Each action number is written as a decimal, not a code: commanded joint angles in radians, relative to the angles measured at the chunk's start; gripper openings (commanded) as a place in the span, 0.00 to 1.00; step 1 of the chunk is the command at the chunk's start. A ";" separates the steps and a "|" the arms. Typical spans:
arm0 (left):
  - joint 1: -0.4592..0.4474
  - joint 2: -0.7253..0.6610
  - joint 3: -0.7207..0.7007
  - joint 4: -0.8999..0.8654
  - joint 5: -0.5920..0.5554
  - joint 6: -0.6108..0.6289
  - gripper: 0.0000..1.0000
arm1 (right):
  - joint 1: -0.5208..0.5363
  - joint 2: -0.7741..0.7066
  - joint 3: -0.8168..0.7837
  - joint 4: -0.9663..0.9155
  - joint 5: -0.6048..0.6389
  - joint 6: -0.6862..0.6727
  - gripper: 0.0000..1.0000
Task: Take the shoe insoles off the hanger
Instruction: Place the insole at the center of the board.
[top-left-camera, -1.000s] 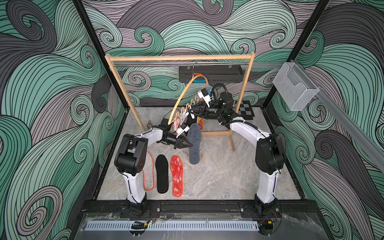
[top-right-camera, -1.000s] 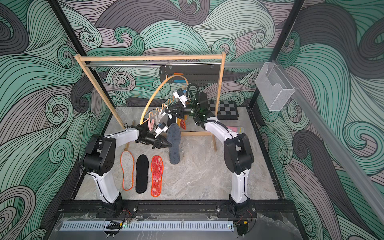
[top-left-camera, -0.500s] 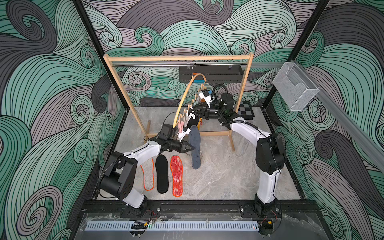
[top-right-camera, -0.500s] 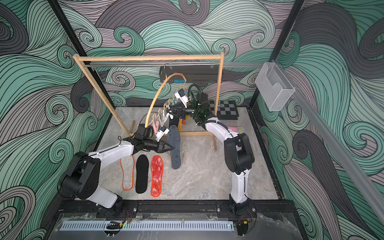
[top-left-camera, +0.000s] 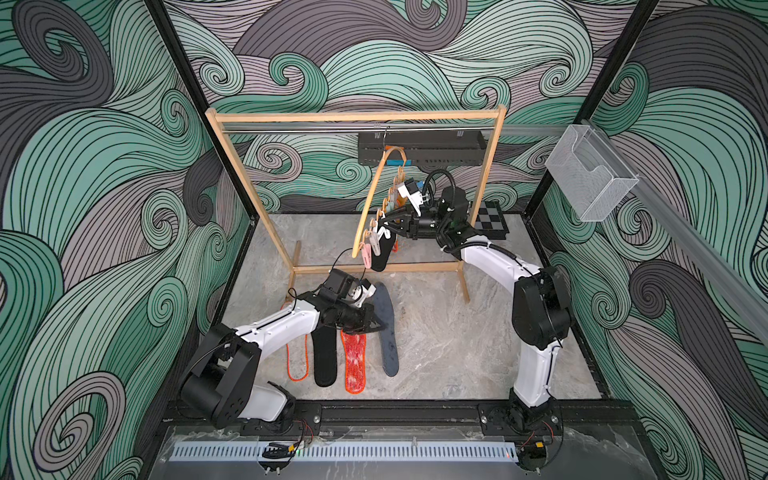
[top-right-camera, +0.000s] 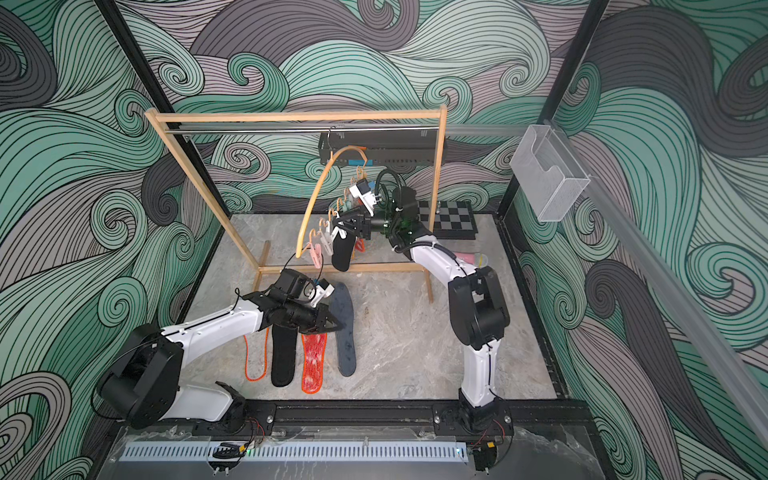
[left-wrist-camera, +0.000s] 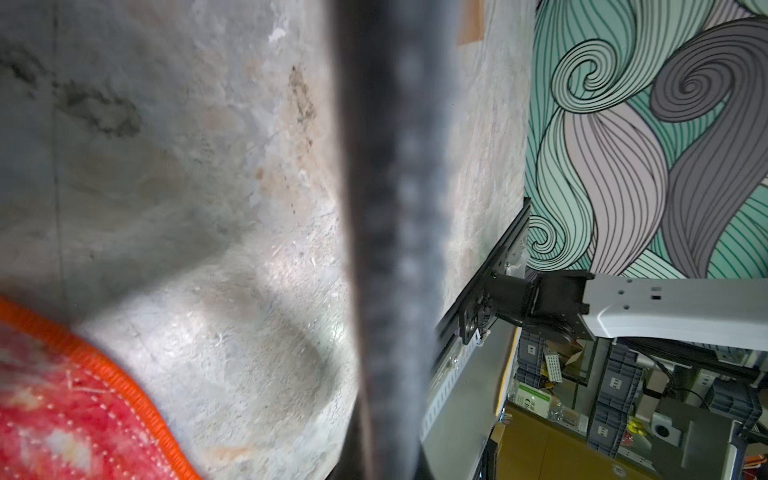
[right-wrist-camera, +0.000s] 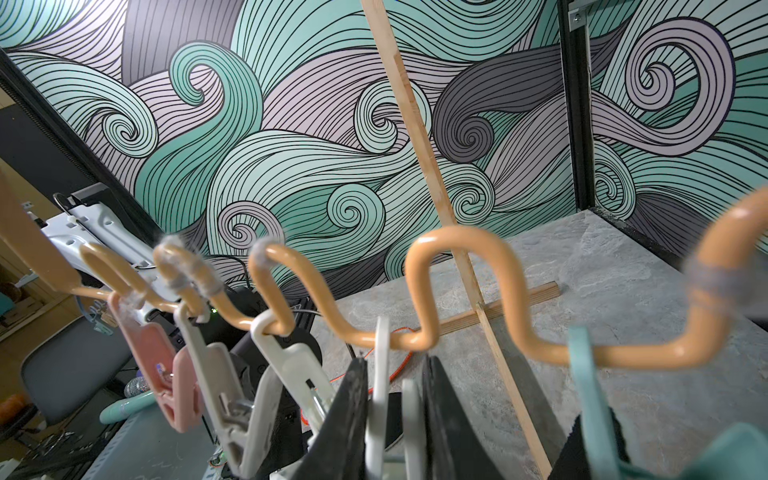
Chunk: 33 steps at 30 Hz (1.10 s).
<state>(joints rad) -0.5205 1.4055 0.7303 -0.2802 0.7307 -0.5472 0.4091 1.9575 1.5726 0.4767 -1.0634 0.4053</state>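
Marbled grey tabletop (top-left-camera: 436, 340), swirly walls (top-left-camera: 104, 166): your left gripper (top-left-camera: 377, 326) clamps a dark grey insole (top-left-camera: 388, 351) below the arched orange hanger (right-wrist-camera: 631, 356); right gripper (top-left-camera: 388, 222) pinches its white peg (right-wrist-camera: 378, 390).

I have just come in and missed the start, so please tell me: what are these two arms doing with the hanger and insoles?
The left gripper is shut on a dark grey insole, low at the table beside a red mottled insole, a black insole and an orange-edged insole lying there. The right gripper has its fingers pinching a white peg on the hanger, where a hanging black insole is clipped.
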 joint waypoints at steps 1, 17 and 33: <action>-0.027 0.010 -0.015 -0.067 -0.056 -0.026 0.00 | 0.004 -0.040 -0.025 -0.004 0.002 0.006 0.08; -0.064 0.206 0.074 -0.242 -0.182 0.084 0.09 | 0.004 -0.030 -0.037 0.008 0.002 0.010 0.10; -0.064 0.123 0.181 -0.424 -0.293 0.144 0.37 | 0.010 -0.032 -0.038 0.003 -0.006 0.004 0.11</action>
<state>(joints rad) -0.5789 1.5772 0.8619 -0.6186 0.4789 -0.4412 0.4141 1.9476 1.5509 0.4915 -1.0634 0.4080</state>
